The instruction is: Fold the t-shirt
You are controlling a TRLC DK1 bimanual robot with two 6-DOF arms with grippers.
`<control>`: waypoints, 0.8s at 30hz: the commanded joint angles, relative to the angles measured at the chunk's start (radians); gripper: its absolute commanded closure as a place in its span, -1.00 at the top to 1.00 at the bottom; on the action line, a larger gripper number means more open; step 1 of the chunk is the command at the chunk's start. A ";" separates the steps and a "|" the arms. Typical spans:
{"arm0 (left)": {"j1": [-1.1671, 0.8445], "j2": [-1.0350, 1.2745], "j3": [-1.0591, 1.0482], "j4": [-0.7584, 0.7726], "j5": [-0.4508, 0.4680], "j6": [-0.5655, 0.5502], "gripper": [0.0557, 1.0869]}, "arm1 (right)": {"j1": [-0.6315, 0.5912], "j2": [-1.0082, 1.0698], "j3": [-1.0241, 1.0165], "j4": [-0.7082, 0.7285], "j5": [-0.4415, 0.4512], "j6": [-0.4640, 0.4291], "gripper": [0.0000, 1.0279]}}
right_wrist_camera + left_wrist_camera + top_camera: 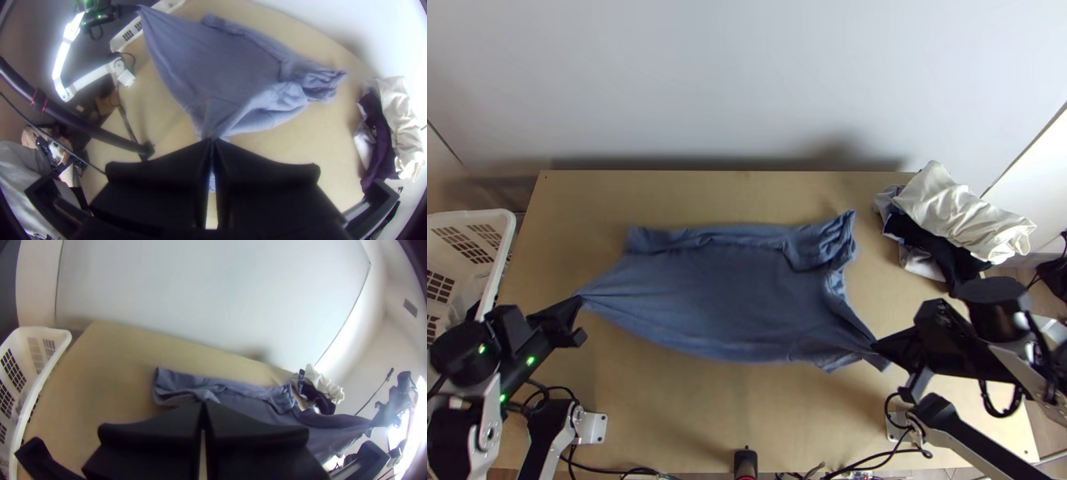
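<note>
I have the blue-grey cloth t-shirt (723,292) stretched between my two arms over the light wooden surface (691,408). My left claw (579,302) is closed on one gathered corner, and my right claw (877,346) pinches the cloth at the opposite end of the near side. The far edge lies rumpled, with a bunched part at its right; as best I can tell, the near side is held up over the surface. Cream cloth (951,204) lies over dark cloth (939,244) at the far right, and a white plastic basket (475,214) stands at the left.
</note>
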 commanded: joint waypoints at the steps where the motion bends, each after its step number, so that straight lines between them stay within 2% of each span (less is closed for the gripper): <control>1: -0.010 -0.082 0.038 -0.053 0.044 -0.024 -0.93 | 0.000 -0.013 0.063 -0.026 -0.029 0.009 -0.95; 7: 0.070 -0.042 -0.086 0.021 0.004 0.003 -0.93 | -0.157 0.014 -0.027 0.095 -0.026 -0.030 -0.95; 15: 0.182 0.056 -0.156 0.128 0.006 0.049 -0.93 | -0.361 0.122 -0.089 0.294 -0.027 -0.058 -0.95; 24: 0.210 0.157 -0.156 0.188 0.006 0.065 -0.93 | -0.378 0.157 -0.155 0.365 -0.029 -0.064 -0.95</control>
